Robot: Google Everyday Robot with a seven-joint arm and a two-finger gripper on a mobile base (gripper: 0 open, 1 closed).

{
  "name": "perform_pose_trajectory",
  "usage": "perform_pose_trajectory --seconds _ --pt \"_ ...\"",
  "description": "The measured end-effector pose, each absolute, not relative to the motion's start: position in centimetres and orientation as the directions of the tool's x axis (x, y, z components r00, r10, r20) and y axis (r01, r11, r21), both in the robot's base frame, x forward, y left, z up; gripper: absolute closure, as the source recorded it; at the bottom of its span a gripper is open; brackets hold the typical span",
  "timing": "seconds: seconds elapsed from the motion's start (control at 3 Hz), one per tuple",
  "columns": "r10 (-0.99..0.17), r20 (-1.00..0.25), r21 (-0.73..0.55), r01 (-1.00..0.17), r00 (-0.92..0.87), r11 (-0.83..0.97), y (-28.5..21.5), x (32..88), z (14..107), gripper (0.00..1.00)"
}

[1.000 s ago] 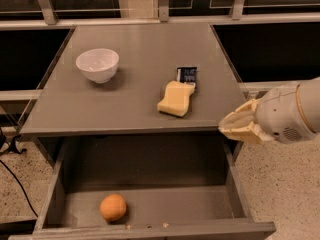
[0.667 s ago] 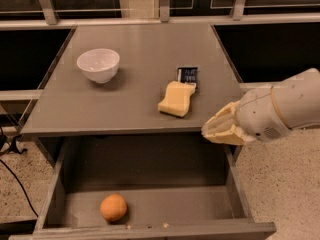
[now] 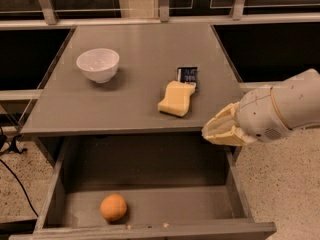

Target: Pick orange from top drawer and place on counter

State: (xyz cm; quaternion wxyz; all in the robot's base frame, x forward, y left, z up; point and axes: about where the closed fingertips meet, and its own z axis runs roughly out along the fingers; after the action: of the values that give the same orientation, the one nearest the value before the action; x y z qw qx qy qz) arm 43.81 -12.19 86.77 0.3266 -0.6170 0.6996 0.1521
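The orange (image 3: 113,207) lies on the floor of the open top drawer (image 3: 240,189), near its front left. The counter (image 3: 145,59) spans the middle of the view above the drawer. My gripper (image 3: 212,130) reaches in from the right at the counter's front right corner, above the drawer's right side. It is well to the right of the orange and higher than it. It holds nothing that I can see.
On the counter stand a white bowl (image 3: 98,64) at the left, a pale yellow sponge block (image 3: 176,98) right of centre, and a small dark packet (image 3: 187,75) just behind the sponge. A black cable (image 3: 17,181) lies on the floor at the left.
My gripper moved left and a little down toward the counter's front right corner over the drawer. The orange, bowl and sponge have not moved.
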Motion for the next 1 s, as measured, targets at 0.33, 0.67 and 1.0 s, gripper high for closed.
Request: perform_pose_trajectory --seconds 0.33,0.67,1.0 --pt "-0.734 -0.678 -0.153 -0.971 -0.031 0.183 -10.5 42.6 85.0 1.00" --pt "-0.704 -0.708 -0.124 -0.974 -0.047 0.191 -9.3 41.7 83.4 1.00" --pt "-0.678 -0.733 -0.112 -0.974 -0.051 0.195 -7.7 41.2 82.0 1.00"
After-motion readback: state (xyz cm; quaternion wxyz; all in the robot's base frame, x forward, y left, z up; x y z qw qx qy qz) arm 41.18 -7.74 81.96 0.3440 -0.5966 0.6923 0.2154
